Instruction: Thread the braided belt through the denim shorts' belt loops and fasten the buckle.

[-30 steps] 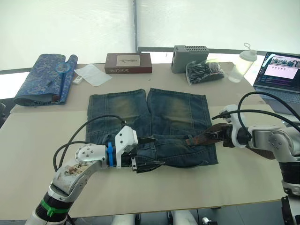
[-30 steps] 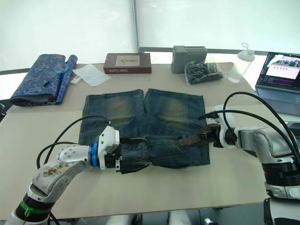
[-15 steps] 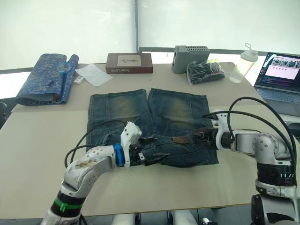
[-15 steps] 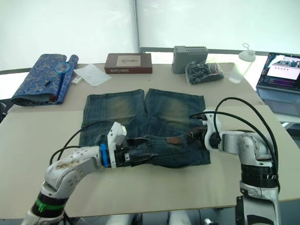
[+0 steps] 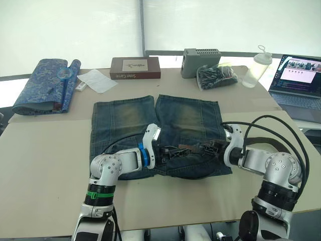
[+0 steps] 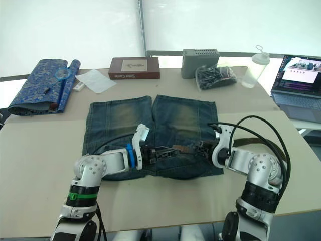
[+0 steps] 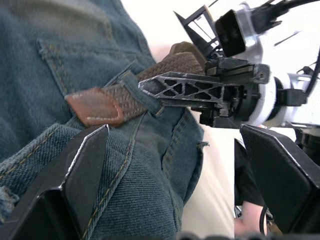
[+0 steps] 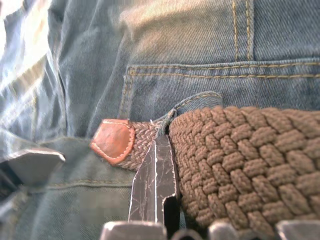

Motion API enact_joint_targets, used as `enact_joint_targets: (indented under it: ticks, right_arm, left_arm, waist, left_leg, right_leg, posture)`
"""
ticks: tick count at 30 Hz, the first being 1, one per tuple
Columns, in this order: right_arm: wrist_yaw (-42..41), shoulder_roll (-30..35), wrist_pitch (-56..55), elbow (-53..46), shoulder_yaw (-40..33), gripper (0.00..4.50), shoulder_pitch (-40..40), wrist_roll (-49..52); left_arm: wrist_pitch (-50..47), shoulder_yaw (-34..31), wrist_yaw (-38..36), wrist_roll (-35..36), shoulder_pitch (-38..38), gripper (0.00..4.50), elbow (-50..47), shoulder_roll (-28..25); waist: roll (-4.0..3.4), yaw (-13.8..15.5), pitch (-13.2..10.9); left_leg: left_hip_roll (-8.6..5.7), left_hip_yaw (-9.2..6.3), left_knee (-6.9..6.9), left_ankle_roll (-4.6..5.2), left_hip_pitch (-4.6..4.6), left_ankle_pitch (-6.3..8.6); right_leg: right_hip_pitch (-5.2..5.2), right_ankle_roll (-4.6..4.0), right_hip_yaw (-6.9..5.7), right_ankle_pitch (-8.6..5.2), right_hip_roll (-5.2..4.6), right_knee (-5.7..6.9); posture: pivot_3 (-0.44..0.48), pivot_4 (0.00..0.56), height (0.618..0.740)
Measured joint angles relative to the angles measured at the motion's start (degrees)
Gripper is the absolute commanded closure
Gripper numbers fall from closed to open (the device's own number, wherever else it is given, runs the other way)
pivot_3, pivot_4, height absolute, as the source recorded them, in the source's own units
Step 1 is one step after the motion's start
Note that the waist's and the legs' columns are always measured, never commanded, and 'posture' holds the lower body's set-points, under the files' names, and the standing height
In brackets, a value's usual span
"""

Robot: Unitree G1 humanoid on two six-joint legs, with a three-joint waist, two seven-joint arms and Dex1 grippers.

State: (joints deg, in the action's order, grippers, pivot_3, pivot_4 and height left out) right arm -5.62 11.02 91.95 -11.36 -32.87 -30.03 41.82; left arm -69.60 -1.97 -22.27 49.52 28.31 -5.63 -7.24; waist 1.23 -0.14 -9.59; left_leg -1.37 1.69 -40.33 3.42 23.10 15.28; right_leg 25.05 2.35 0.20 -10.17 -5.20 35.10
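The denim shorts [image 5: 150,120] lie flat on the table, waistband nearest me. The braided belt [image 8: 240,155] runs along the waistband, and its tan leather tip [image 8: 114,141] pokes out past one of the belt loops [image 8: 196,100]. My right gripper [image 5: 209,149] is shut on the belt just behind that loop, one finger [image 8: 156,185] lying against the strap. My left gripper [image 7: 172,132] faces it from the other side, open, its fingers [image 7: 75,175] spread over the denim a short way from the leather tip [image 7: 95,106]. The buckle is hidden.
Along the table's far side stand a blue patterned fabric roll [image 5: 42,85], a white sheet [image 5: 98,80], a brown book [image 5: 135,68], a grey box [image 5: 200,55], a bag of dark items [image 5: 216,76] and a bottle [image 5: 256,68]. A laptop [image 5: 298,80] sits far right.
Both grippers have moved inward along the waistband toward each other. The right one carried the belt leftward, so its leather tip lies farther left, close to the left gripper.
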Motion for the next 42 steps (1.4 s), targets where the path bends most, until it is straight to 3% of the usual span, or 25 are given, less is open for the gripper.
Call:
enact_joint_targets:
  ticks: [8, 16, 22, 27, 31, 38, 42]
  right_arm:
    - [9.4, -6.5, 0.1, 0.0, -8.5, 4.5, -0.2, 6.8]
    - [19.8, -8.4, 0.1, 2.5, -15.3, 4.5, -1.6, 22.7]
    - [28.1, -8.4, -0.1, 3.7, -15.4, 4.5, -1.1, 34.1]
    - [35.1, -5.1, -5.5, 3.8, -7.8, 4.5, 3.7, 46.4]
    - [39.5, 0.8, -12.5, 3.9, -0.1, 4.5, 7.2, 55.5]
    - [42.2, 8.8, -23.4, 3.2, 10.3, 4.5, 10.3, 65.5]
    - [41.5, 13.0, -27.8, 2.4, 14.8, 4.5, 11.2, 67.3]
  left_arm:
    - [-2.2, -2.0, 2.6, 0.2, 0.3, 0.05, 1.5, 1.2]
    - [-1.8, -4.6, 6.5, -0.4, 1.9, 0.05, 4.9, 4.6]
    - [-1.5, -8.3, 9.0, 0.4, 2.2, 0.05, 6.2, 8.3]
    - [0.1, -14.7, 13.3, 3.1, 2.4, 0.05, 8.2, 12.8]
    - [-0.1, -16.2, 14.5, 4.7, 2.4, 1.17, 8.7, 13.1]
    - [-1.8, -16.2, 14.9, 6.0, 2.4, 4.3, 8.8, 13.3]
    - [-2.0, -16.6, 15.4, 7.1, 2.4, 4.46, 8.8, 13.5]
  waist:
    - [-0.19, -0.5, 0.1]
    - [-0.23, -0.4, 0.2]
    - [-0.24, -0.4, 0.2]
    - [-0.23, -0.6, 0.2]
    - [-0.21, -0.7, 0.2]
    - [-0.16, -0.6, 0.1]
    - [-0.15, -0.6, 0.1]
  left_leg:
    - [-0.02, 0.0, 0.13, 0.0, -0.12, 0.0]
    - [-0.04, 0.0, 0.17, 0.0, -0.21, 0.0]
    - [-0.04, 0.0, 0.2, 0.0, -0.19, 0.0]
    - [-0.04, 0.01, 0.21, 0.0, -0.1, 0.0]
    - [-0.03, 0.01, 0.21, 0.0, -0.05, 0.0]
    - [-0.02, 0.02, 0.21, 0.01, 0.02, 0.0]
    - [-0.03, 0.02, 0.19, 0.02, 0.07, 0.0]
  right_leg:
    - [-0.03, 0.0, 0.08, 0.0, 0.0, -0.01]
    - [-0.12, 0.0, 0.09, 0.0, -0.04, -0.05]
    - [-0.13, 0.0, 0.08, -0.01, -0.07, -0.09]
    - [-0.08, 0.02, 0.08, -0.02, -0.06, -0.14]
    - [-0.06, 0.03, 0.07, -0.02, 0.0, -0.16]
    - [-0.04, 0.06, 0.05, -0.04, 0.01, -0.22]
    - [-0.03, 0.08, 0.05, -0.04, 0.0, -0.25]
  posture:
    - [0.0, 0.15, 0.74]
    - [0.0, 0.15, 0.74]
    - [0.0, 0.15, 0.74]
    - [0.0, 0.15, 0.74]
    - [0.0, 0.15, 0.74]
    - [0.0, 0.15, 0.74]
    - [0.0, 0.15, 0.74]
